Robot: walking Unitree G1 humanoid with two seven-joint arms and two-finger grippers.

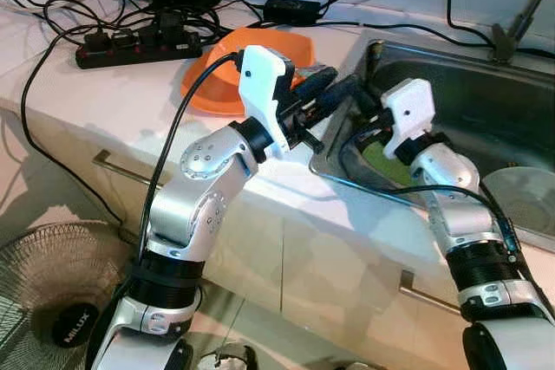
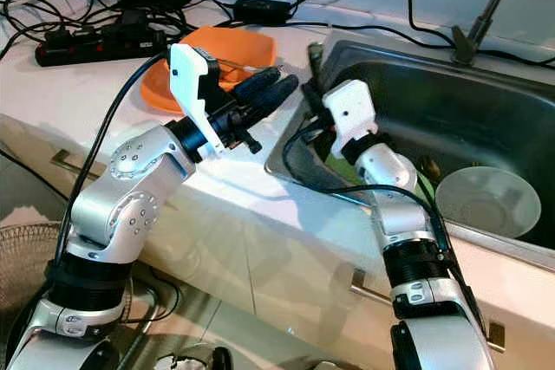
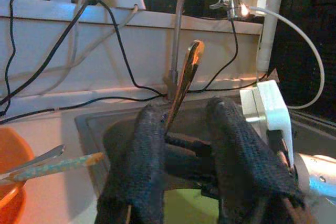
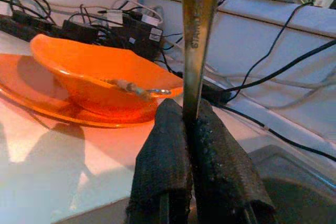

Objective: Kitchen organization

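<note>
We read "MILUX" on the fan (image 1: 74, 322) at lower left. Our right gripper (image 4: 190, 129) clenches a metal utensil (image 4: 198, 35) between its jaws at the sink (image 1: 468, 93) edge, center frame; our left gripper (image 3: 186, 145) stands released short of it.

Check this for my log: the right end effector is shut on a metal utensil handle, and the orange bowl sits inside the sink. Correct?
Not quite. The right end effector is shut on the metal utensil handle, but the orange bowl sits on the counter beside the sink, as the left eye view shows.

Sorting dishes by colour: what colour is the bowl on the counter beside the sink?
Orange. The bowl sits on a matching orange plate, clearest in the right wrist view.
</note>
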